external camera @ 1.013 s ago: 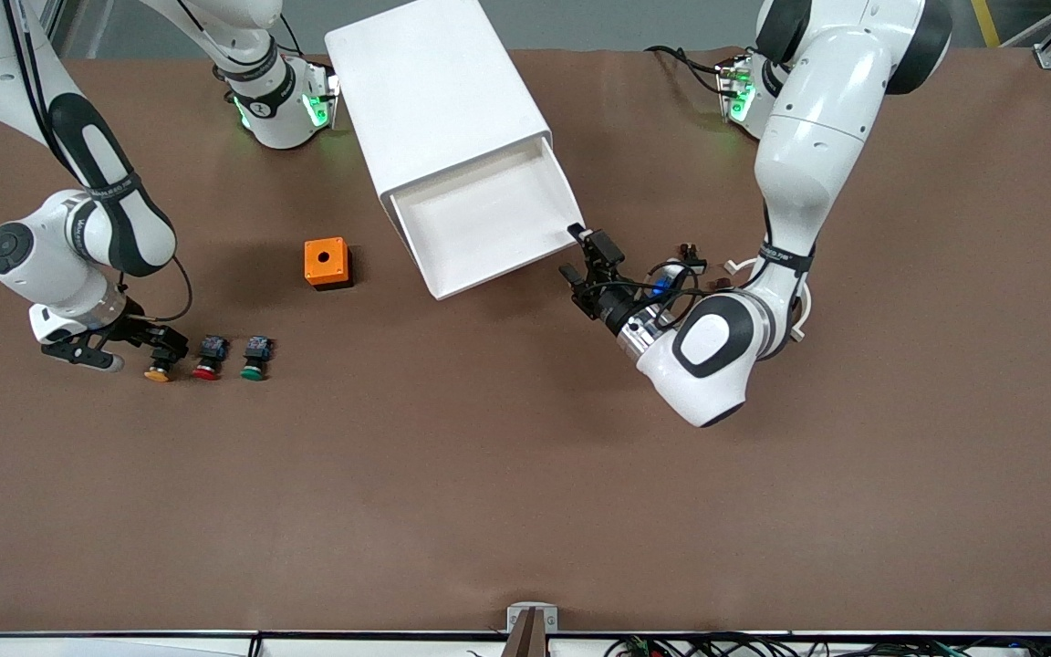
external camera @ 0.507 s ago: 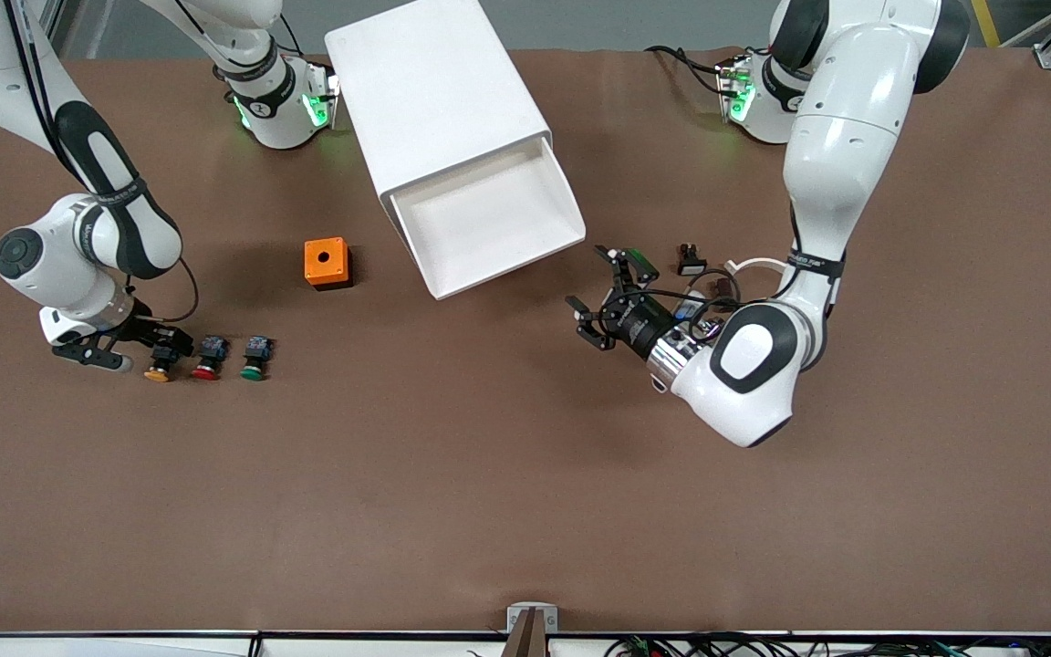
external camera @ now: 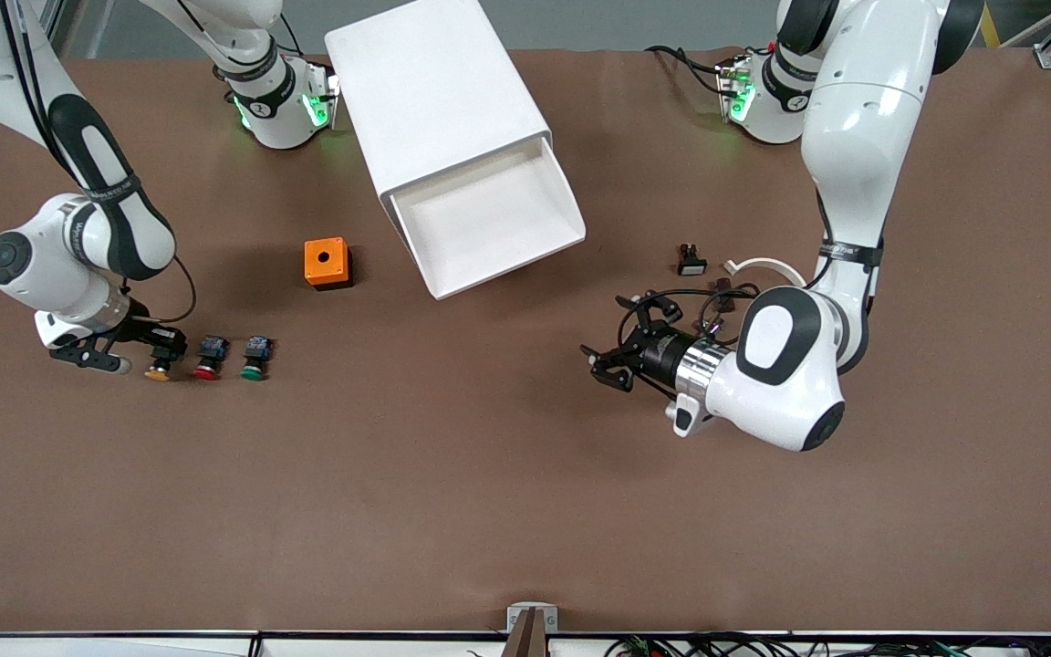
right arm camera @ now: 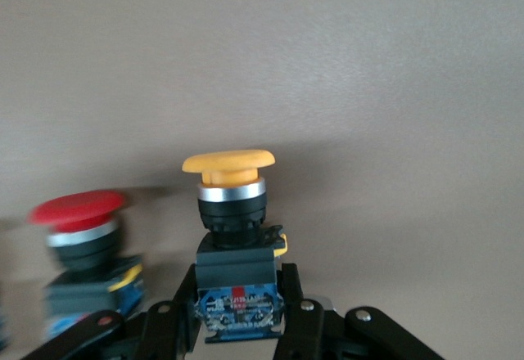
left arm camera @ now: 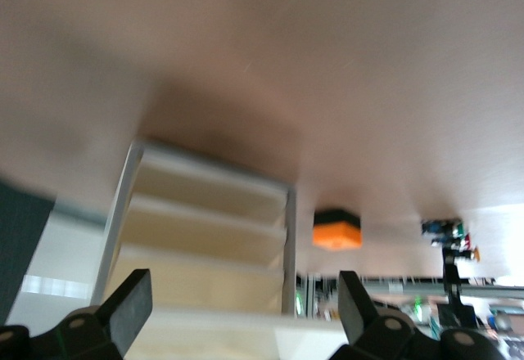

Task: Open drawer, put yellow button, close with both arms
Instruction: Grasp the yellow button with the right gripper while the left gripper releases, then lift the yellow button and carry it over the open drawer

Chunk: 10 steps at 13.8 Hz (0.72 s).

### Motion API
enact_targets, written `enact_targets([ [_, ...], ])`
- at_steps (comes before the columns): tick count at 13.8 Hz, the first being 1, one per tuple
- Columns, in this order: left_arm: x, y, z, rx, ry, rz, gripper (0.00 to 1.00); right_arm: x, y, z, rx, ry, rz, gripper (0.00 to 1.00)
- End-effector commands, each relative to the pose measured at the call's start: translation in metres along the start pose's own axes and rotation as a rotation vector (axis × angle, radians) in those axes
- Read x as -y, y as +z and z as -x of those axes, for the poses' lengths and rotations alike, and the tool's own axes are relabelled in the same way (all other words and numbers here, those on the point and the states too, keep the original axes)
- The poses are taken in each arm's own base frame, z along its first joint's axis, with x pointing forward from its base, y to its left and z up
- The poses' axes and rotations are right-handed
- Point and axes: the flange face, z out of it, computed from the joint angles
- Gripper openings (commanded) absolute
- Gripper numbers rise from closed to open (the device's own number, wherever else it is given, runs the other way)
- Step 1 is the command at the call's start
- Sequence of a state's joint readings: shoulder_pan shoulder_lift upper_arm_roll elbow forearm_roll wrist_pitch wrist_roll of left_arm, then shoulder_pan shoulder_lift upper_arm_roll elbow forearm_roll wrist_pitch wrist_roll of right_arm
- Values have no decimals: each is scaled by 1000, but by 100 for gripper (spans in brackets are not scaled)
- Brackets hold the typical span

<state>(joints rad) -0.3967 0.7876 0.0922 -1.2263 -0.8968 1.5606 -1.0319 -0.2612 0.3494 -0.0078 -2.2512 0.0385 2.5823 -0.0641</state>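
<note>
The cabinet [external camera: 434, 91] has its uppermost drawer [external camera: 489, 224] pulled out and empty; the left wrist view shows the cabinet's front [left arm camera: 205, 245]. The yellow button [external camera: 158, 370] stands at the right arm's end of a row with the red and green ones. My right gripper [external camera: 161, 351] is shut on its blue-black body; in the right wrist view the fingers [right arm camera: 299, 311] press both sides of the button [right arm camera: 229, 180]. My left gripper [external camera: 600, 362] is open and empty, high over bare table, clear of the drawer; its jaws stand wide apart in the left wrist view [left arm camera: 241, 303].
The red button [external camera: 207, 358] and green button [external camera: 254, 358] stand beside the yellow one. An orange box [external camera: 326, 262] with a hole sits between the buttons and the cabinet. Small black parts [external camera: 691, 263] lie by the left arm.
My left gripper has let go of the drawer's corner and drawn away toward the front camera, fingers open. The drawer stays open. My right gripper stays at the yellow button.
</note>
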Motion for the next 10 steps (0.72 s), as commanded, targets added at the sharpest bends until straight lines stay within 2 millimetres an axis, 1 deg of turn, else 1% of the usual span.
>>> enact_targets([
  [1,-4,-20,19,-173,175,32,100,40,-93,-5,45,71,-21,0],
  [3,-4,-41,32,-259,222,56,100,77,-148,1,80,146,-28,0],
  [4,-3,-55,44,-312,244,66,100,100,-174,8,92,192,-52,0],
  [5,0,-65,54,-358,263,64,100,126,-203,15,110,230,-75,0],
  [6,3,-73,65,-406,283,50,100,147,-227,22,124,264,-78,0],
  [7,3,-72,69,-446,296,23,100,171,-251,33,130,283,-88,0],
  [8,2,-66,79,-490,317,-9,100,194,-273,45,132,310,-103,0],
  [9,-1,-58,86,-522,337,-28,100,208,-288,58,127,340,-112,0],
  [10,-3,-53,91,-568,345,-38,100,228,-303,72,116,363,-123,0],
])
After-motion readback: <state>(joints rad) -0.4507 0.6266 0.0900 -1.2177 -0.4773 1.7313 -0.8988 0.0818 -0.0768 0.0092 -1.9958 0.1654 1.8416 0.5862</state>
